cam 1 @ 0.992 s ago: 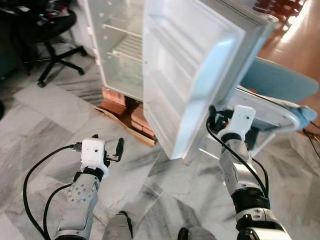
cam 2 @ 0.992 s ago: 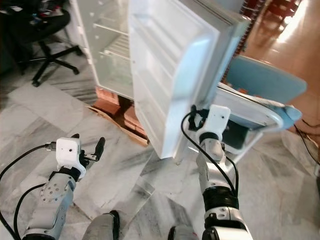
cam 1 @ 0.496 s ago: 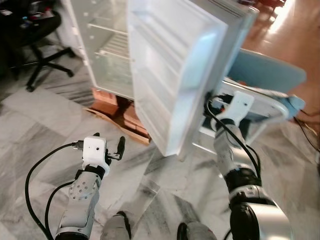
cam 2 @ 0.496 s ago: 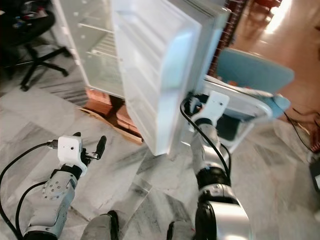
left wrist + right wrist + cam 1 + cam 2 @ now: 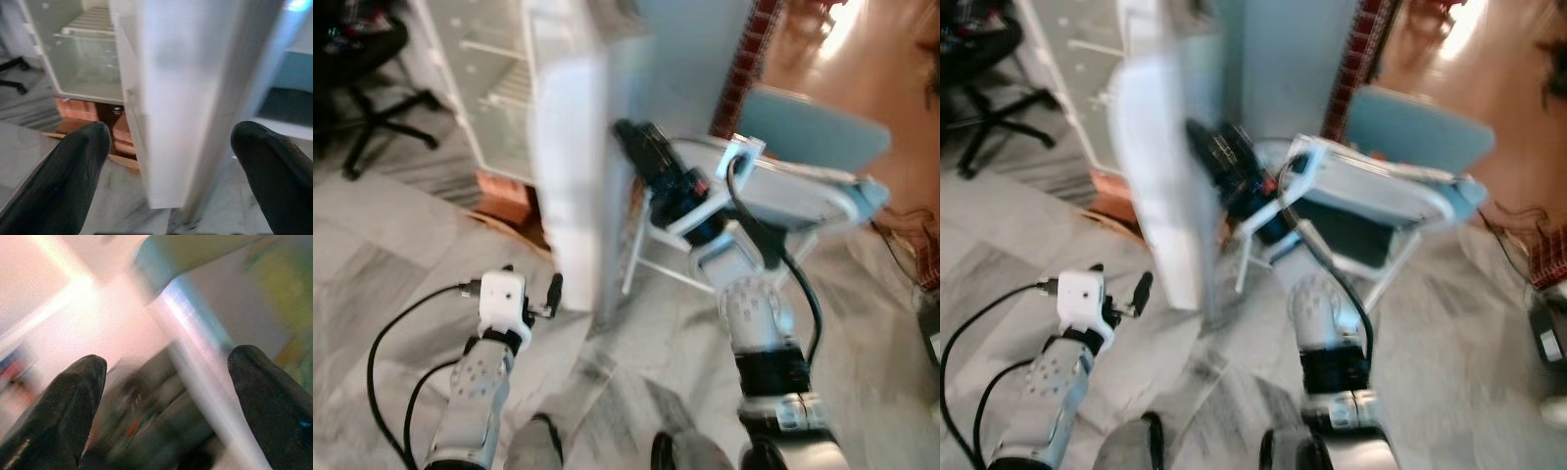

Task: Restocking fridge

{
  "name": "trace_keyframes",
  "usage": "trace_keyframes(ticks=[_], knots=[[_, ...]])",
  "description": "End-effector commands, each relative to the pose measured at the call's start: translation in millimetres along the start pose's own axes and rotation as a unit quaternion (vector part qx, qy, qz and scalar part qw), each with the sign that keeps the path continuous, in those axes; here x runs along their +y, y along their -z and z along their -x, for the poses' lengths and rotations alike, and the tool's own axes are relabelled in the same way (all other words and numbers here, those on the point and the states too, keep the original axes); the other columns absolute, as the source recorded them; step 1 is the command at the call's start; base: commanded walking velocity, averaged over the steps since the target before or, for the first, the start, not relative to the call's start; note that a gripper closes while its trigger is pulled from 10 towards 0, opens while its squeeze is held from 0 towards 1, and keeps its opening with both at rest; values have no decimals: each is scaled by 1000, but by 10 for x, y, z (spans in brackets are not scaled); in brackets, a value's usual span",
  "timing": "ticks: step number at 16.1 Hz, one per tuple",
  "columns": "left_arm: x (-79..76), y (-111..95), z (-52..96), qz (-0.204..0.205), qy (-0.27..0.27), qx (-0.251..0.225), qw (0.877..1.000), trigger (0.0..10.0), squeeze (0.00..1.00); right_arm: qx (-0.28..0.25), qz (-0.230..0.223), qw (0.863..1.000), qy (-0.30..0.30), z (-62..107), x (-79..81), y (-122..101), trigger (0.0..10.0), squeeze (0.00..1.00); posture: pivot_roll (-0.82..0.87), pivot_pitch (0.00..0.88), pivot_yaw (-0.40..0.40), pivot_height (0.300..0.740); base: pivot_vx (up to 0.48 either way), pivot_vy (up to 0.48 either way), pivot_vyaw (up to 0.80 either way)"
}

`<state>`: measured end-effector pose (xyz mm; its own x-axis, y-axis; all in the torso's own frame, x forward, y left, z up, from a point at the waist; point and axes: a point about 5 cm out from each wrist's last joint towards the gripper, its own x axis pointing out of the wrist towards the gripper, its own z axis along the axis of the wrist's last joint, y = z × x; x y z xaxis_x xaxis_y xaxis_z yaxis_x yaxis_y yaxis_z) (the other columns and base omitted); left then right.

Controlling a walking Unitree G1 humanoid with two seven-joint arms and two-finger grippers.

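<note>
Nearest the camera, the robot's two arms are held above the grey marble floor. The left pincer [image 5: 548, 294] is held low just beside the bottom edge of the fridge door [image 5: 570, 176]; its two black fingers [image 5: 73, 166] stand spread, empty, with the door's white edge seen between them in the left wrist view. That view also shows the bricks [image 5: 80, 110] and wooden board under the cabinet, and a wire shelf [image 5: 90, 32] inside the fridge [image 5: 484, 98], details that the blurred head views render only coarsely. The right arm is raised and bent, its right pincer [image 5: 631, 137] lying close against the outer face of the door, though contact cannot be judged through the motion blur. In the right wrist view its fingers [image 5: 58, 401] are spread apart with nothing between them, and the background there is too smeared to identify. The door stands nearly edge-on to the head camera, the open fridge compartment to its left. Behind the right arm stands a white chair with a blue seat [image 5: 803, 186]. Farther left, a black office chair [image 5: 362, 108] rests on the floor, and wooden flooring [image 5: 813, 54] extends at the far right.
</note>
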<state>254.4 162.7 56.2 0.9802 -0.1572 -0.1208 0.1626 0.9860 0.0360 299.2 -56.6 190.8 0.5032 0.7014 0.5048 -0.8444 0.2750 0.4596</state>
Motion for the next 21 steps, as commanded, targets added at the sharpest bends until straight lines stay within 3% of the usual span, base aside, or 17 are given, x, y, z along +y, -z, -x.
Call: trace_keyframes(ticks=[1,2,5,8,9,12,16,17,18,19,21], knots=[[17,26,22,1,-2,8,1000,10000,0,64,0,998,10,185,-41,205,10000,0,67,145,-55,740,0,0,0],[11,31,26,2,-1,10,1000,10000,0,116,32,991,50,411,-116,339,10000,0,64,149,-58,740,0,0,0],[7,47,23,4,0,16,1000,10000,0,155,46,981,108,706,-178,478,10000,0,65,144,-66,740,0,0,0],[19,60,15,5,-10,19,1000,10000,0,171,75,972,139,795,-209,573,10000,0,68,137,-69,740,0,0,0],[71,89,17,24,-31,28,999,10000,0,160,84,968,174,828,-248,589,10000,0,67,134,-77,740,0,0,0],[129,149,10,41,-56,53,996,10000,0,122,125,931,320,1076,-393,581,10000,0,72,120,-84,740,0,0,0],[118,111,-8,30,-50,46,997,10000,0,101,183,893,399,1276,-487,412,10000,0,57,122,-63,740,0,359,0],[111,79,-34,27,-47,40,998,10000,0,86,221,872,428,1337,-531,304,10000,0,53,118,-58,740,0,480,0],[111,69,-43,26,-46,38,998,10000,0,82,231,865,437,1354,-543,272,10000,0,51,118,-56,740,0,480,0],[119,41,-55,12,-50,31,998,10000,0,74,253,850,456,1390,-568,214,10000,0,47,118,-54,740,0,480,0],[142,14,-60,-7,-52,24,998,10000,0,67,269,834,477,1450,-604,153,10000,0,44,117,-51,740,0,480,0]])
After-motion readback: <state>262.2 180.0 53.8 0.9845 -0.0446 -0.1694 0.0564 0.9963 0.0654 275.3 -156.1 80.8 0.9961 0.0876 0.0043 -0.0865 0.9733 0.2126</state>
